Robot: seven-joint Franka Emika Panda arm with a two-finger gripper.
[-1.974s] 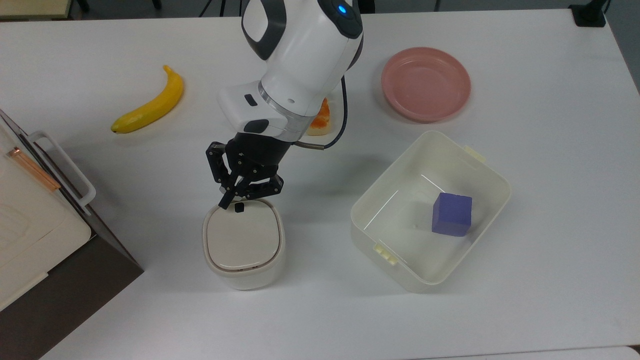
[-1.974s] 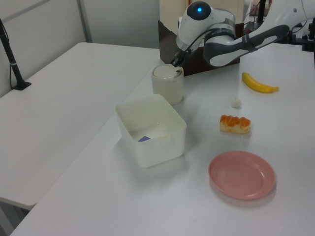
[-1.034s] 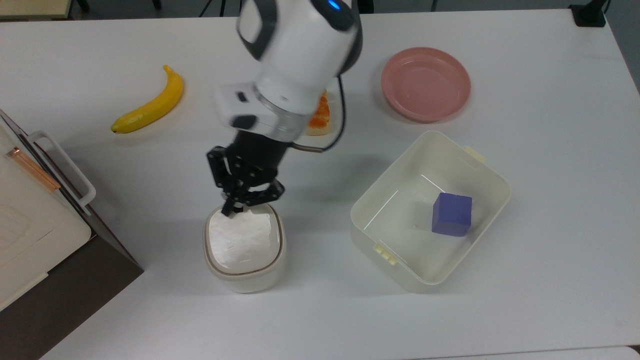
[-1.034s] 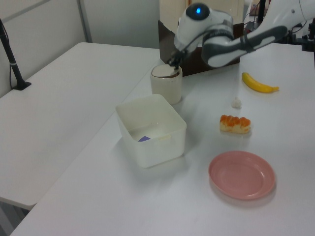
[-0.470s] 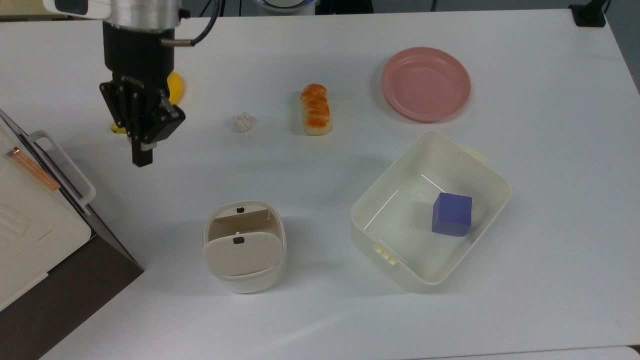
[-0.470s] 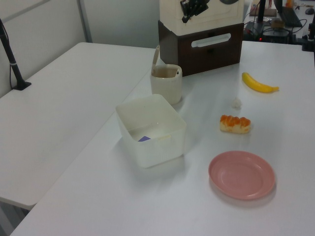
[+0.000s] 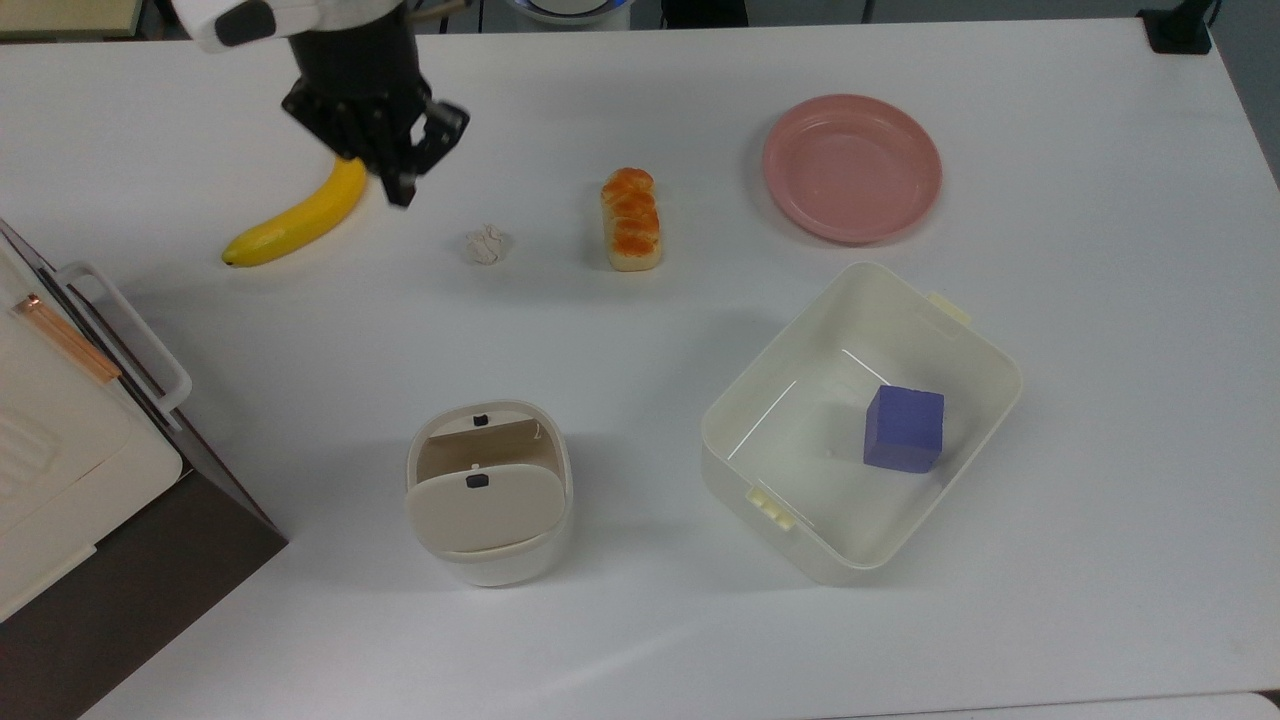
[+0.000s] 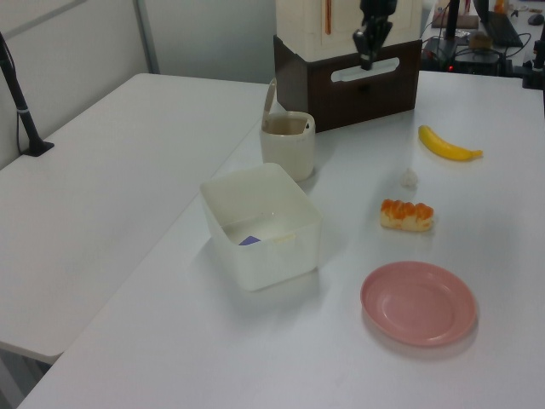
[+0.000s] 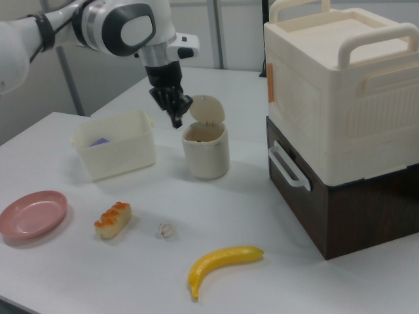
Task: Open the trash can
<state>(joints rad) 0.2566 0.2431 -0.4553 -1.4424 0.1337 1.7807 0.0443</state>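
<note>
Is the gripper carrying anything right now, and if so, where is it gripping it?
Nothing is held. The black two-finger gripper hangs in the air with its fingers together, above the table near the yellow banana, apart from the small cream-white plastic trash can, whose beige flip lid stands open.

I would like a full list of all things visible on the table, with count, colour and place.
trash can: 1, cream-white, lid up, top view's lower middle
tub: 1, cream, top view's right of the trash can
cube: 1, purple, inside the tub
plate: 1, pink, top view's upper right
bread: 1, orange-topped, centre
paper ball: 1, white, beside the bread
banana: 1, yellow, top view's upper left
drawer unit: 1, cream on brown, table edge
pincer: 1, black, shut, above the banana's end
</note>
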